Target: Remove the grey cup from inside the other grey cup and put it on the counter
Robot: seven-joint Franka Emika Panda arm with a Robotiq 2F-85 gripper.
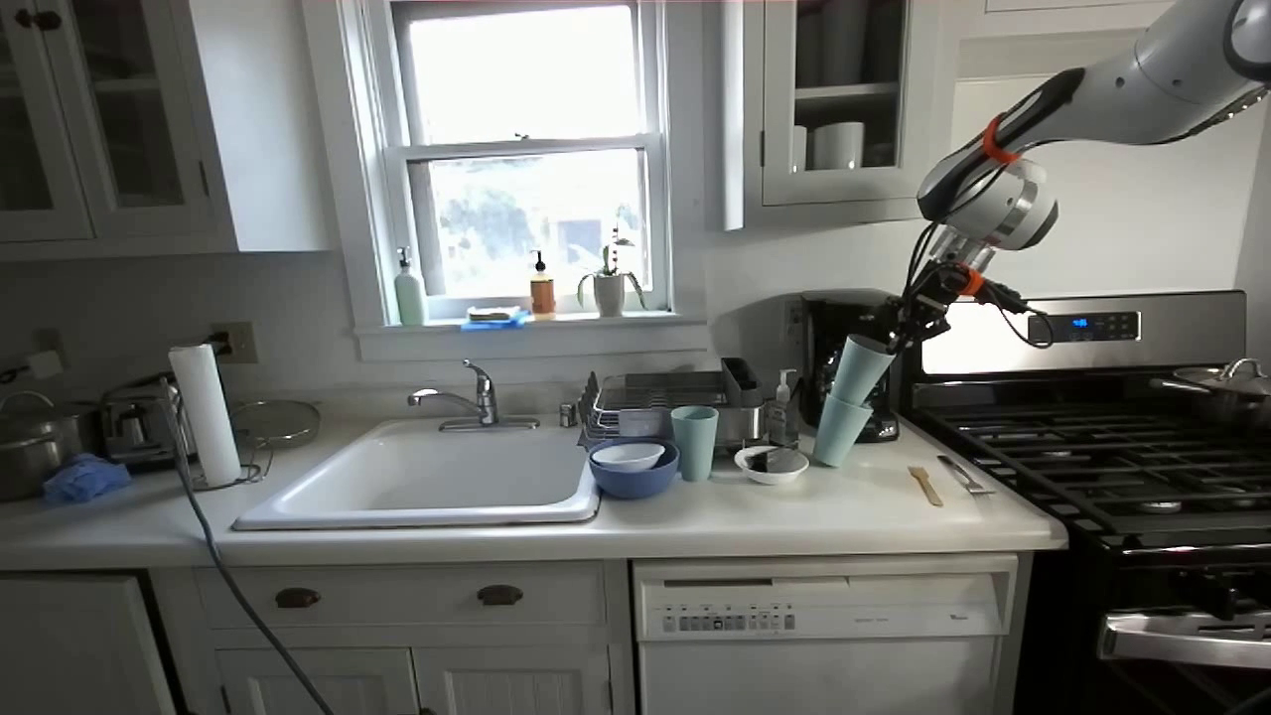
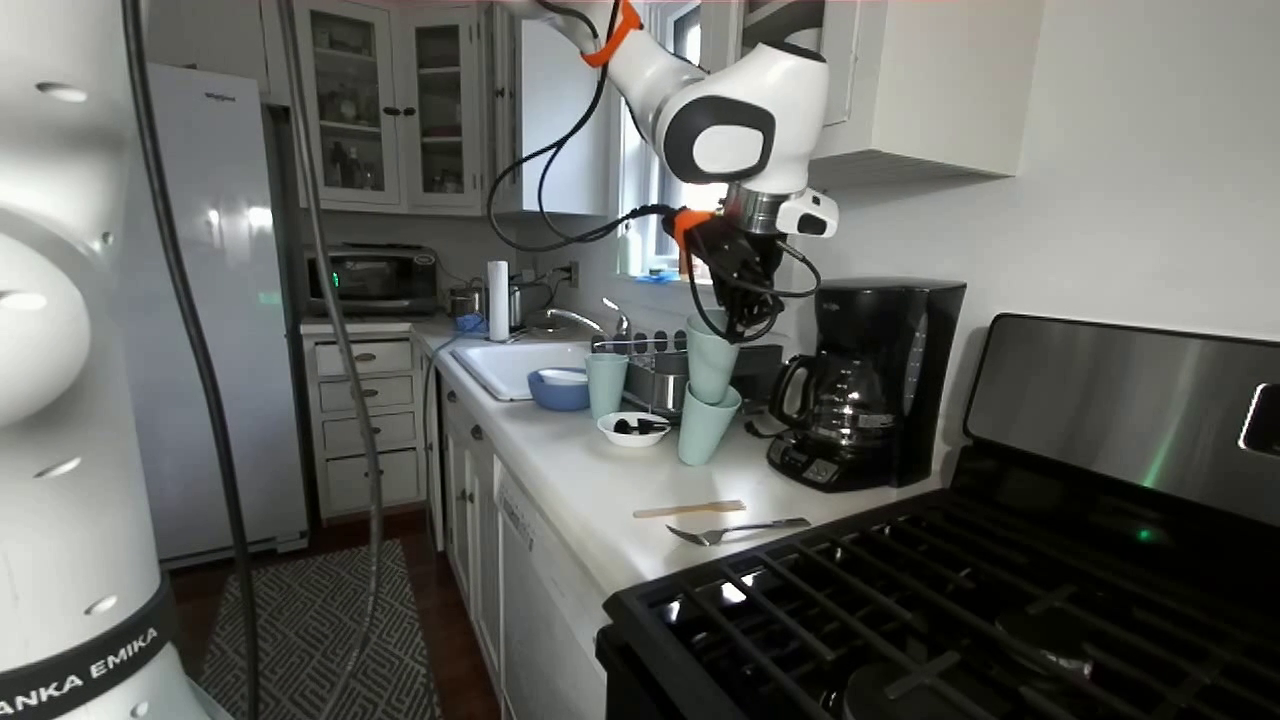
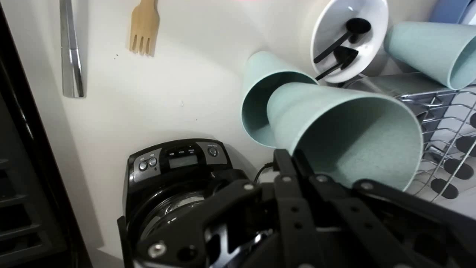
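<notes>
Counter (image 3: 200,89) below, the wrist view resolves fingers (image 3: 285,167) pinching the upper cup (image 3: 353,134).

1 arm (image 1: 1142,91) in from upper right in an exterior view, bent at the wrist (image 1: 1003,207). Gripper (image 3: 292,156) angled downward; 2 fingers (image 3: 284,163) pinched close together in wrist view.

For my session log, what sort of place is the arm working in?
A kitchen, quite likely a home one: a white sink is set in the pale counter, a stove stands at its end, and a refrigerator shows in an exterior view.
</notes>
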